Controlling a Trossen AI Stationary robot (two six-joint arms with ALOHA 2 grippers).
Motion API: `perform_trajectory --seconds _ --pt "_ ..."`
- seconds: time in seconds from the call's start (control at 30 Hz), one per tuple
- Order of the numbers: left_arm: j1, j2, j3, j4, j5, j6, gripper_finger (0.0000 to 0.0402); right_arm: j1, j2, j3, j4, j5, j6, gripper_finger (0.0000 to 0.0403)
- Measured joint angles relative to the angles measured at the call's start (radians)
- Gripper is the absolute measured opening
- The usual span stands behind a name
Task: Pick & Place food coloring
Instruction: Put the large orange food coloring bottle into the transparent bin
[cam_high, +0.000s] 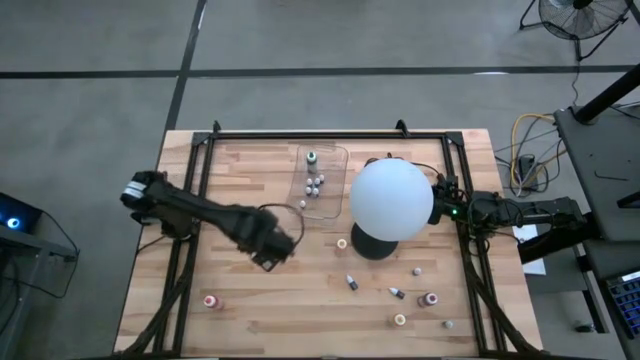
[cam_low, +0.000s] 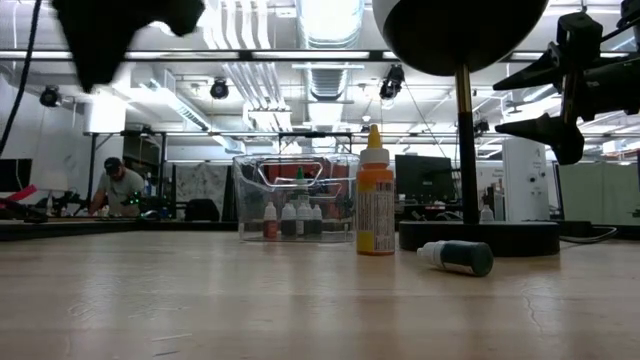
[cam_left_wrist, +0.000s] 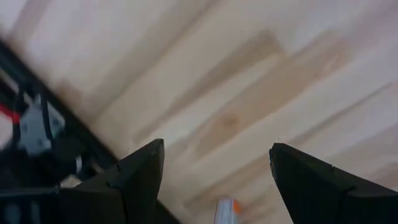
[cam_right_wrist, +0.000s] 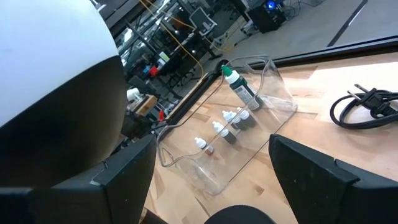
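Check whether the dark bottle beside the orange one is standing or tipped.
Tipped: the dark bottle lies on its side on the table; the orange bottle stands upright.

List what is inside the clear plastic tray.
The clear tray holds a taller green-capped bottle and several small white-capped bottles. Glare and overlap hide their exact number; some are partly hidden behind others.

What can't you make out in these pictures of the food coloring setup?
- High view: the right gripper sits behind the white globe, which hides its fingers.
- High view: loose bottles too small to tell colours.
- Left wrist view: a bottle cut off by the bottom edge, blurred.
- Low view: tray bottles' labels unreadable.
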Motion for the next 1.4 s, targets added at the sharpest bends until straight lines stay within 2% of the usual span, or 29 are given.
perform_trajectory --seconds 0.3,0.63,0.73,0.97,1.4 --pt "-0.136 -0.122 -0.208 0.032 0.144 -0.129 0.0262 0.000 0.000 0.000 0.000 0.000 0.000 0.0302" --pt "-0.280 -0.256 -0.393 0.273 0.161 -0.221 0.0262 0.000 0.000 0.000 0.000 0.000 0.000 0.0302" --pt "-0.338 -0.270 -0.436 0.299 0.161 -0.250 0.0262 0.000 0.000 0.000 0.000 0.000 0.000 0.0302" --pt "-0.476 -0.267 -0.476 0.356 0.098 -0.259 0.0262 0.000 0.000 0.000 0.000 0.000 0.000 0.0302" --pt "-0.578 -0.183 -0.479 0.527 0.146 -0.306 0.0262 0.000 0.000 0.000 0.000 0.000 0.000 0.0302"
